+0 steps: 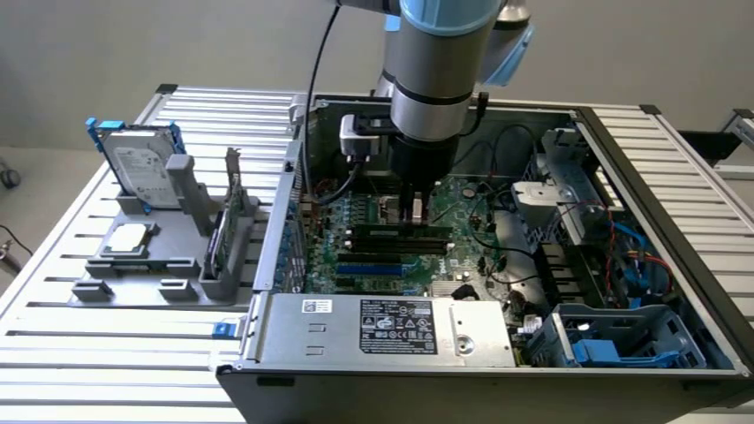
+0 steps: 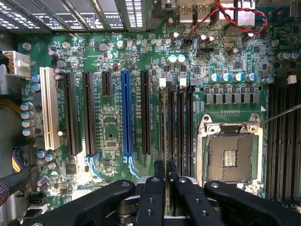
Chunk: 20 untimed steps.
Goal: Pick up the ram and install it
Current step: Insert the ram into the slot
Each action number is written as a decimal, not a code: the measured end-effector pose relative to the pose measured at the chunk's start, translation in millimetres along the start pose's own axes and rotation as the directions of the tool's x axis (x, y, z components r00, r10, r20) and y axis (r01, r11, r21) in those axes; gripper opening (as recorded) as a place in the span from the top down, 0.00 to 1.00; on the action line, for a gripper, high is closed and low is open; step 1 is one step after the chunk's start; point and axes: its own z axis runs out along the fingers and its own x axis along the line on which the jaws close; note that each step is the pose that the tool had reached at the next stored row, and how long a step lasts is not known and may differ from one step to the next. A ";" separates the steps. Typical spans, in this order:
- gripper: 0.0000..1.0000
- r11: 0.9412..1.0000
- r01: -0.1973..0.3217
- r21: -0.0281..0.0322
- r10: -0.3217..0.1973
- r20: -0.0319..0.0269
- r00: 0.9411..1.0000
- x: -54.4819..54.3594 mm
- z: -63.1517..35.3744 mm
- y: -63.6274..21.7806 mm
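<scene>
My gripper (image 1: pixel 412 215) reaches down inside the open computer case, over the memory slots of the green motherboard (image 1: pixel 353 221). In the wrist view its two black fingertips (image 2: pixel 160 165) stand close together on a thin stick seen edge-on, the ram (image 2: pixel 164 122). The ram stands upright along the leftmost of the four memory slots beside the processor socket (image 2: pixel 230 155). Its far end lies by a white slot clip (image 2: pixel 162 82). In the exterior view the ram (image 1: pixel 395 232) is a dark strip just below the fingers. How deep it sits in the slot I cannot tell.
Black and blue expansion slots (image 2: pixel 126 113) lie beside the memory slots. The case wall (image 1: pixel 295 177), power supply (image 1: pixel 389 327) and drive cage (image 1: pixel 624 340) hem the arm in. Outside, a grey holder (image 1: pixel 154 265) carries a hard drive (image 1: pixel 139 168), a silver chip (image 1: pixel 132 234) and a bracketed card (image 1: pixel 232 208).
</scene>
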 end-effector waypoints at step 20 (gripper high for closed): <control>0.86 1.000 0.001 -0.002 -0.001 0.000 1.000 0.2 8.7 0.5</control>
